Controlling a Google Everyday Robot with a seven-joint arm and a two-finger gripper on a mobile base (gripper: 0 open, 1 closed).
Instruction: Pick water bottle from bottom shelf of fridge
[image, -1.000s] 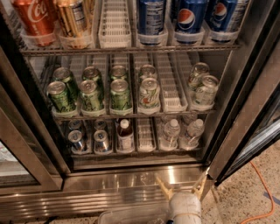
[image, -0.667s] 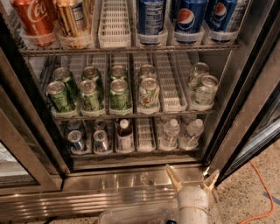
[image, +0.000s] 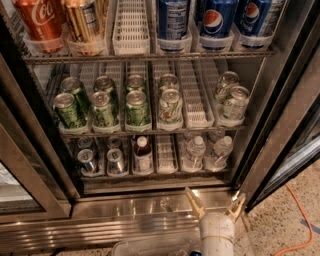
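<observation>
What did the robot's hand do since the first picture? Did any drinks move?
The gripper slid a little up the picture and slightly right, toward the fridge, open and holding nothing. The water bottle, the second bottle beside it on the bottom shelf, the green cans and the dark bottle stayed put.

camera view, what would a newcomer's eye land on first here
The fridge packed with drinks draws the eye first: a red cola can and blue Pepsi cans up top, and a row of green cans on the middle rack. Low at the front, the gripper hangs with fingers spread just below the bottom shelf. There a clear water bottle stands right of centre beside a second bottle.
</observation>
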